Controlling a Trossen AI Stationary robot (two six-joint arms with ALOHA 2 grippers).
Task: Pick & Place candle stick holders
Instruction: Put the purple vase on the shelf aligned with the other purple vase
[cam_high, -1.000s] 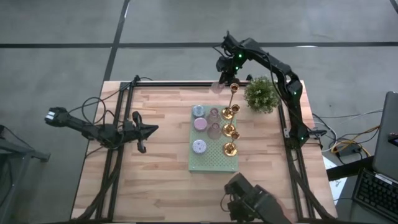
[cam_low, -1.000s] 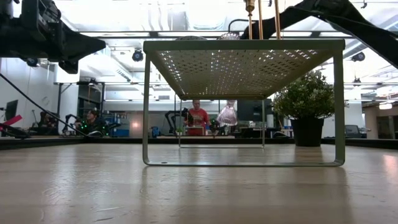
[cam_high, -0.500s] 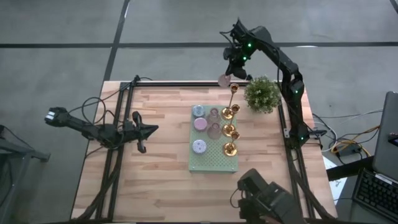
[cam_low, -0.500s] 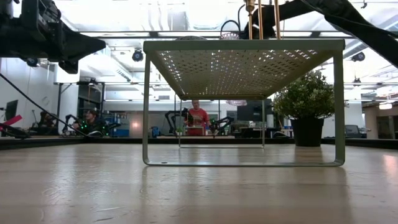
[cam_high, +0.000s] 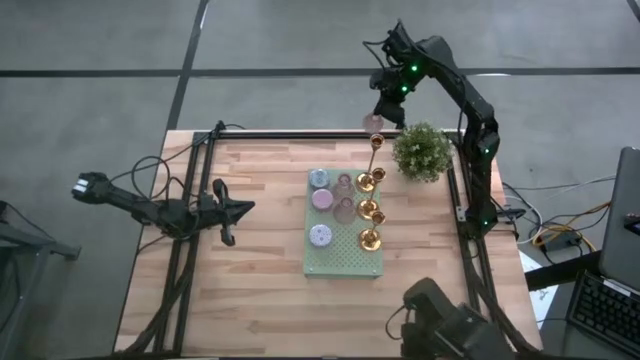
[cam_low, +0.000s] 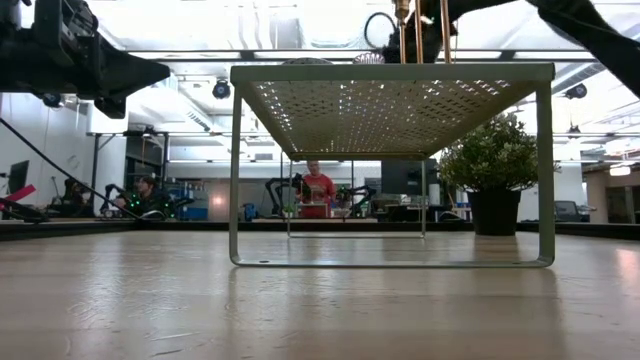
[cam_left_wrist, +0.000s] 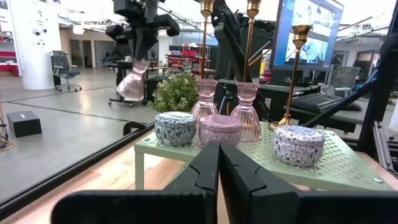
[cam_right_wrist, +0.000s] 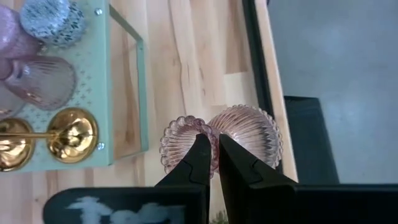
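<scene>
Pink ribbed glass candle holder (cam_right_wrist: 239, 134) hangs pinched in right gripper (cam_right_wrist: 210, 149) above table's far edge, beside plant (cam_high: 420, 150); carry level, lower gently. Left gripper (cam_left_wrist: 219, 163) closed empty, left of green mat (cam_high: 340, 262)

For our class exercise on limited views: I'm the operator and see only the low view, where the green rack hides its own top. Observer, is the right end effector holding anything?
Observer: Yes. The right end effector is shut on a pink ribbed glass candle holder.
Operator: Where is it?
Observer: In the air near the far edge of the table, close to the potted plant.
Operator: What stands on the rack?
Observer: Three round tins, two pink glass holders and several gold candlesticks.
</scene>
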